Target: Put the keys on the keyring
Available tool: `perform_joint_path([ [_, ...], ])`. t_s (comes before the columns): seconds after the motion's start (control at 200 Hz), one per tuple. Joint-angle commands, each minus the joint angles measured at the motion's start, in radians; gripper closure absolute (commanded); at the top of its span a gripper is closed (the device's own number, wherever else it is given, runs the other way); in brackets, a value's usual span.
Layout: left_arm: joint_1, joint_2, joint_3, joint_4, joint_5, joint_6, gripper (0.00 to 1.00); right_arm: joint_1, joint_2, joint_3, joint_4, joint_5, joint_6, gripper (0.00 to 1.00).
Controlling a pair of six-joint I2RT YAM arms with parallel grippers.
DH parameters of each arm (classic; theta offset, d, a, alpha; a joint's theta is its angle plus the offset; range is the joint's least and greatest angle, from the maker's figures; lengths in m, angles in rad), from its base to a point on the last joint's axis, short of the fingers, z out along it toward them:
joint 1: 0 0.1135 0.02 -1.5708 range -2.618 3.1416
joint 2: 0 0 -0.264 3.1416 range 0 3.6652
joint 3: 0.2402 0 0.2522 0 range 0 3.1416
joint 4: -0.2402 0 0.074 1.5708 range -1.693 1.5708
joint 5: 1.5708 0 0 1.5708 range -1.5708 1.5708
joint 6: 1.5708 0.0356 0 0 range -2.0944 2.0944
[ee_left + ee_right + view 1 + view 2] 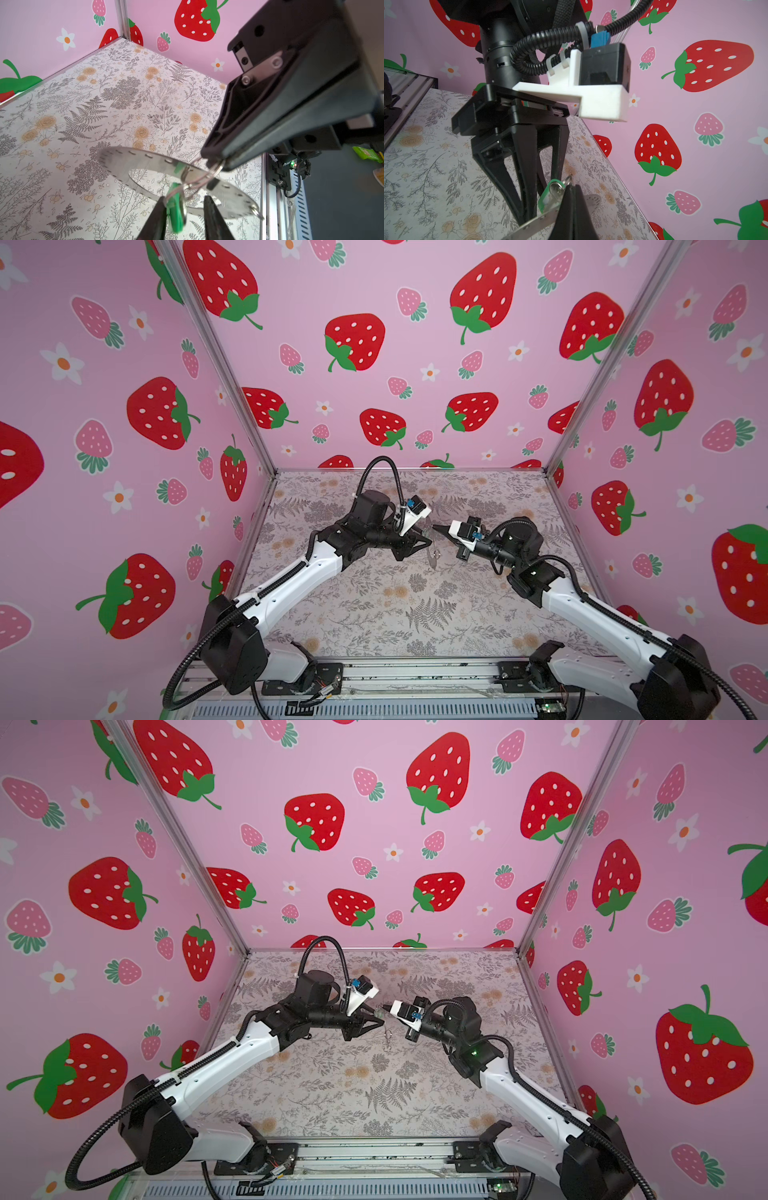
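The bright green oblong plastic key is hanging from a thin wire loop at the edge of the flat grey metal washer-like keyring. The keyring is being held in the air, clear of the floral-patterned tabletop, near its middle. I cannot tell whether that loop is already passing through one of the keyring's small edge holes.

The right gripper is pinching the wire loop itself, with its jaws fully closed on the metal. The left gripper is reaching in from the opposite side. Its jaws are standing partly apart and straddling the green key, one finger lying against the key's side and the other showing a clear gap.

The step in hand is probably taking hold of the green key so it can be guided on the loop. The key is dangling freely, so the left jaws should be meeting its flat faces squarely and low on its body. That leaves the wire end uncovered and avoids knocking the key aside. Meanwhile the right arm should be holding the keyring motionless. Any pull on the key should be following the loop's curve, so that it is not twisting the thin loop out of the pinch.
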Motion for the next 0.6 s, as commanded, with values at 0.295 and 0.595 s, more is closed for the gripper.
perform_joint_path([
  [0.295,-0.004,0.004,0.036,0.010,-0.014,-0.009,0.77,-0.003,0.001,-0.012,0.084,0.005,0.065,1.00],
  [0.595,-0.004,0.001,0.051,-0.019,-0.047,0.008,0.82,-0.003,-0.005,-0.020,0.084,0.014,0.066,1.00],
])
